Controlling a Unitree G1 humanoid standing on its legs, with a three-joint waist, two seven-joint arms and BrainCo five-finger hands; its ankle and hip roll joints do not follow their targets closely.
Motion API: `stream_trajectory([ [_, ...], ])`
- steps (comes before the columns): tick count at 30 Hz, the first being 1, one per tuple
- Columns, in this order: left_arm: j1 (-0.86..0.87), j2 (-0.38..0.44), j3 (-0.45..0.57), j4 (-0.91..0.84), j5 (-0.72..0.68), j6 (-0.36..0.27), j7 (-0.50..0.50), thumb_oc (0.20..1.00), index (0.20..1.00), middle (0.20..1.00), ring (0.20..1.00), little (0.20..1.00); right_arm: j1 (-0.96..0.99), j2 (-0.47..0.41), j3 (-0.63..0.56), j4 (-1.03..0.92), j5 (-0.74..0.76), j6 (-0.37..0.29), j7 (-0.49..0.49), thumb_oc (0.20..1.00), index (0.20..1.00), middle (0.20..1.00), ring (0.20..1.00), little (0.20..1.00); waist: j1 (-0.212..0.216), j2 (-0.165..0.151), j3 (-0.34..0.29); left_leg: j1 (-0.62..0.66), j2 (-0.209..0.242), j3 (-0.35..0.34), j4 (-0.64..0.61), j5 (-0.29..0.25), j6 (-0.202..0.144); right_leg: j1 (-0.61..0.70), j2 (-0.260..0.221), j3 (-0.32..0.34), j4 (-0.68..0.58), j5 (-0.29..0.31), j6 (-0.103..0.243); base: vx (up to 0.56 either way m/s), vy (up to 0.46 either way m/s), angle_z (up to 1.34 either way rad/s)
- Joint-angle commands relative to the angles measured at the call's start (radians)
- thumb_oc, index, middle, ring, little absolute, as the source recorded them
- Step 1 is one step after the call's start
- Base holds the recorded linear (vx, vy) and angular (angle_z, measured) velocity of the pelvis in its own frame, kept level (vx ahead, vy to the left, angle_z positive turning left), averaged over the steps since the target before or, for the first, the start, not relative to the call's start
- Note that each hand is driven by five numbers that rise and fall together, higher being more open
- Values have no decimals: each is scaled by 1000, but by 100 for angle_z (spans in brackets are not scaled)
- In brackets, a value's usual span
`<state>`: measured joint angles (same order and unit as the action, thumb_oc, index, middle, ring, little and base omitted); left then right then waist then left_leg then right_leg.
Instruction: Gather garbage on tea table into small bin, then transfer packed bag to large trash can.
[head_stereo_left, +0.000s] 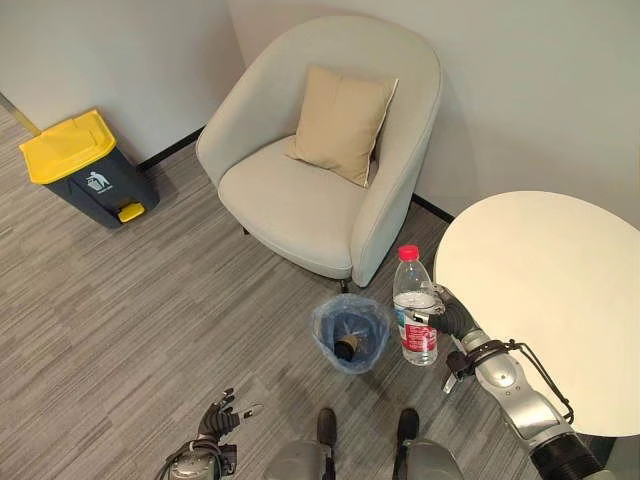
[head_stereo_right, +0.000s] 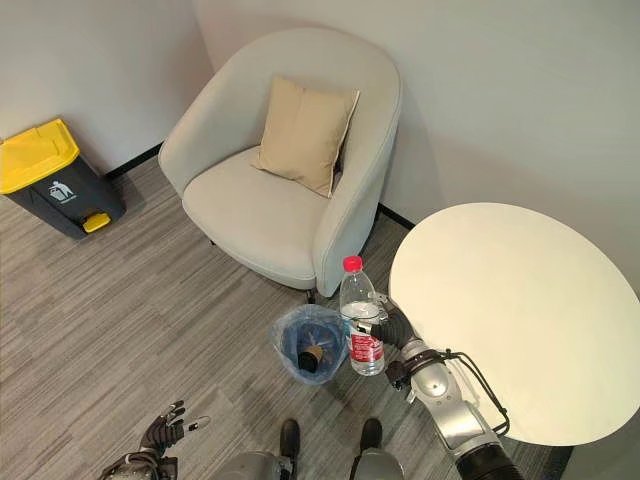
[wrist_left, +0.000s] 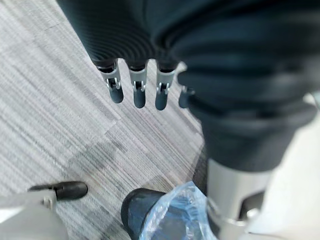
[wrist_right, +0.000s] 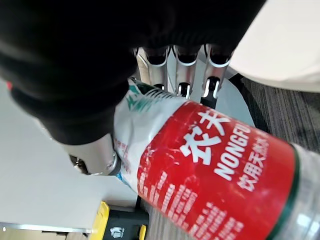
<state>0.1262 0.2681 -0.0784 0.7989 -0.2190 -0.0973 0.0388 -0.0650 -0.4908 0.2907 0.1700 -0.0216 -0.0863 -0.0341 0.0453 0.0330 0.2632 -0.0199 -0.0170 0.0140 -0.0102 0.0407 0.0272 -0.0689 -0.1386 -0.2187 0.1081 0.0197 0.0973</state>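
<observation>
While gripped upright by right hand (head_stereo_left: 447, 318), bottle (head_stereo_left: 414, 308) hangs beside small bin (head_stereo_left: 350, 331) | left hand (head_stereo_left: 219, 419): fingers spread, empty

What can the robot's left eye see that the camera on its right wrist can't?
The left eye alone sees the small bin in its blue bag. The right wrist view alone sees the bottle's red label from very close. Both see the bottle held in the right hand and the yellow-lidded trash can.
</observation>
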Motion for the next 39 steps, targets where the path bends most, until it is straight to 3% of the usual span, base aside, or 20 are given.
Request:
stream_trajectory([
  [1,-6,46,-10,-3,0,-23,-8,1000,1000,1000,1000,1000,-29,-12,-9,-82,-19,-62,10,200,200,200,200,200,14,-31,-32,22,-50,-7,132,-189,-27,-30,4,46,-38,-38,29,68,-70,19],
  [5,-11,47,-19,3,4,-22,-9,1000,1000,1000,1000,1000,-43,-12,8,-79,-19,-62,9,200,200,200,200,200,19,-31,-25,13,-44,-15,129,-181,-35,-24,2,26,-42,-44,24,4,-46,15],
  [7,-29,55,-34,-9,-3,-25,0,1000,1000,1000,1000,1000,-82,-2,23,-51,-27,-62,-20,200,200,200,200,200,25,-29,12,-36,-40,-23,156,-176,-42,-56,-6,9,-19,-52,18,-140,-49,17],
  [9,-59,59,-48,-11,-15,-30,15,1000,1000,1000,1000,1000,-129,10,36,-31,-33,-67,-54,200,200,200,200,200,27,-27,47,-109,-41,-30,209,-174,-46,-110,-20,-6,25,-59,10,-228,-42,31],
  [10,-99,63,-72,-21,-37,-37,33,1000,1000,1000,1000,1000,-198,23,57,10,-44,-62,-94,200,200,200,200,200,39,-16,92,-209,-40,-45,281,-176,-50,-195,-47,-21,104,-75,-2,-223,-37,47],
  [12,-99,63,-72,-21,-37,-37,33,1000,1000,1000,1000,1000,-199,23,57,11,-44,-62,-94,200,200,200,200,200,38,-16,90,-212,-40,-46,283,-176,-50,-198,-47,-21,106,-76,-2,-124,-20,49],
  [14,-131,66,-99,-25,-54,-40,46,1000,1000,1000,1000,1000,-263,29,74,59,-47,-52,-130,200,200,200,200,200,50,-7,117,-304,-45,-59,339,-172,-51,-278,-68,-37,172,-87,-11,-121,-16,38],
  [19,-151,69,-125,-25,-52,-45,48,1000,1000,1000,1000,1000,-322,39,87,138,-61,-40,-168,200,200,200,200,200,68,5,131,-370,-54,-77,344,-158,-50,-340,-83,-55,198,-92,-17,-17,-9,36],
  [20,-147,70,-125,-27,-55,-45,47,1000,1000,1000,1000,1000,-326,42,91,147,-62,-35,-170,200,200,200,200,200,75,10,132,-365,-48,-82,350,-186,-53,-338,-76,-46,208,-120,-12,30,-29,14],
  [25,-173,82,-135,-16,-65,-46,61,1000,1000,1000,1000,1000,-405,67,94,229,-57,-34,-224,200,200,200,200,200,83,18,159,-462,-58,-82,406,-192,-49,-430,-89,-38,271,-139,-19,-41,-6,19],
  [29,-217,109,-140,-54,-101,-52,81,1000,1000,1000,1000,1000,-513,60,91,276,-42,-27,-271,200,200,200,200,200,84,29,169,-635,-68,-80,539,-214,-41,-596,-105,-20,413,-181,-35,-60,-11,33],
  [39,-265,138,-185,-130,-136,-67,89,1000,1000,1000,1000,1000,-714,10,98,417,-11,-11,-329,200,200,200,200,200,94,37,148,-922,-89,-87,704,-242,-22,-902,-137,26,629,-243,-55,-18,-12,12],
])
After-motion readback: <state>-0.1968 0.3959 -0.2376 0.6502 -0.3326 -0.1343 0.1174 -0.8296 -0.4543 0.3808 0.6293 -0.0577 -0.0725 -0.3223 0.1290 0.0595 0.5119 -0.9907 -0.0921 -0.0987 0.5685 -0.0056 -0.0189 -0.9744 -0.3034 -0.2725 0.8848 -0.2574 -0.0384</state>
